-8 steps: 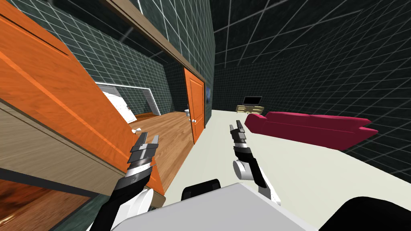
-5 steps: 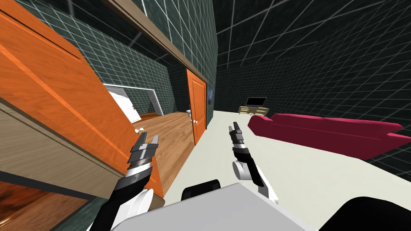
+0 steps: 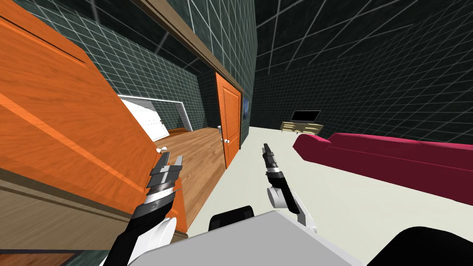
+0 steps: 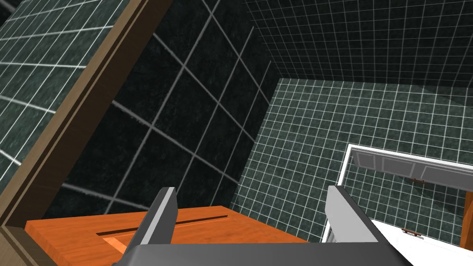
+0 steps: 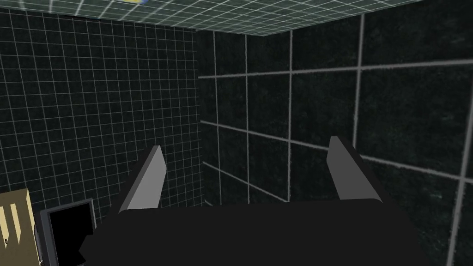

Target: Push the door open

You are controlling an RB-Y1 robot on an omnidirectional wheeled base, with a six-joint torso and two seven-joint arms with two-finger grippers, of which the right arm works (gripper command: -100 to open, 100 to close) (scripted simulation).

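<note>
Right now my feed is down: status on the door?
Left gripper open, by the orange door. Right gripper open, empty. Door partly open. Nothing seen blocking it.

Held forward, left claw and right claw have fingers spread.

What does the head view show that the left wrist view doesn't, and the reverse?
Head view adds: the sofa, the TV, the far door, the pale floor and the right gripper.
Left wrist view adds: a clearer look at the brown handles on the white doors.
Shared: the near door, the left gripper beside it, the brown frame and the green tiled wall.
</note>
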